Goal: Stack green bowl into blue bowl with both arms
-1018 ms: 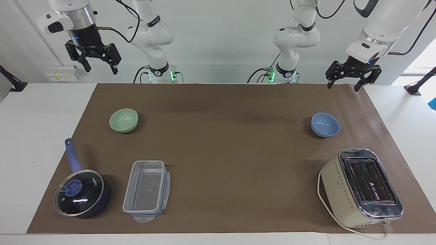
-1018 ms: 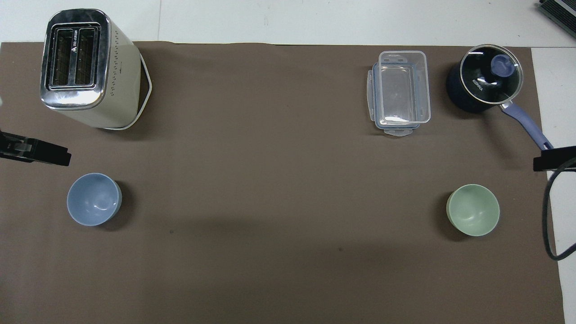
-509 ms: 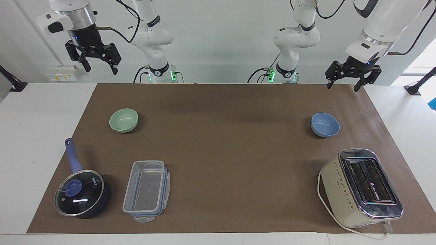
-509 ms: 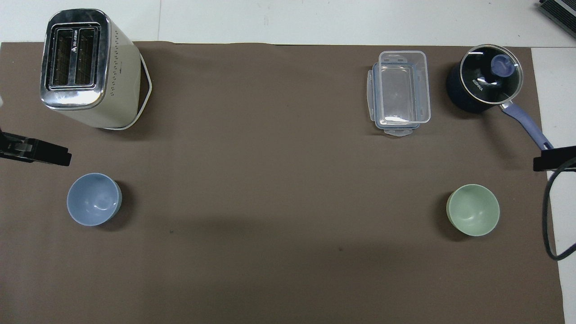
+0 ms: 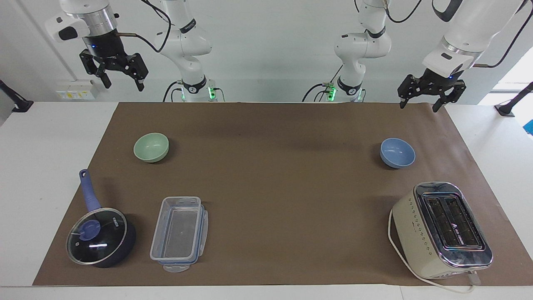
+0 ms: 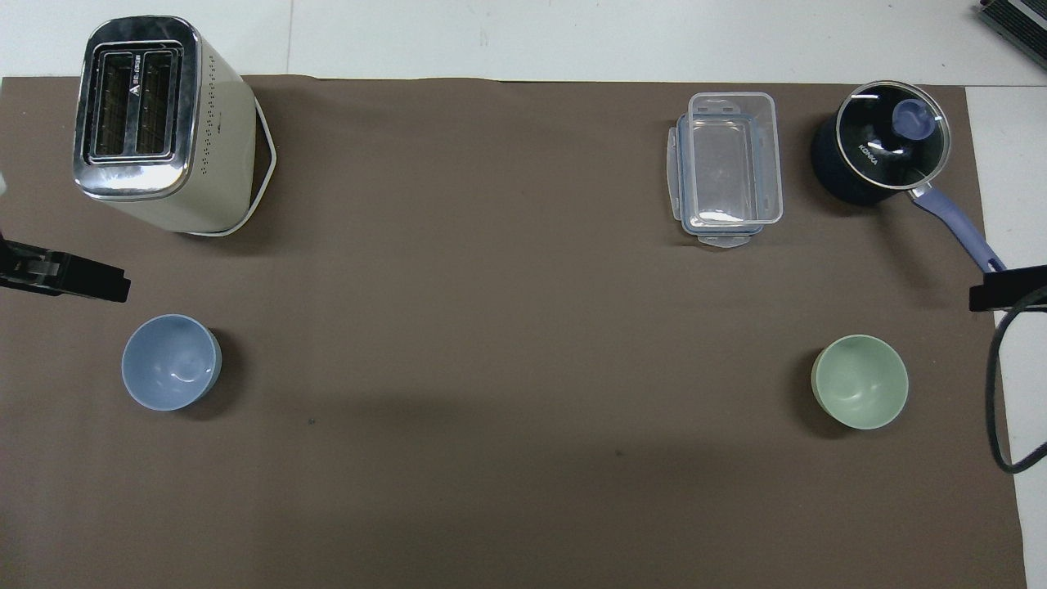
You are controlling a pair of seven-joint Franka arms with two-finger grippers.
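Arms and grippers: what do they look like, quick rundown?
Both arms are glossy white, rounded jointed segments with black bands at the joints and loose black cables; green lights glow at the bases. The left gripper and right gripper are black, two-fingered, with angular linkages; the right sits below a silver ribbed wrist collar.

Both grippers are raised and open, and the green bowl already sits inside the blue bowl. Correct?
Not quite. In the facing view the green bowl and blue bowl sit apart at opposite ends. The left gripper and right gripper are raised and open.
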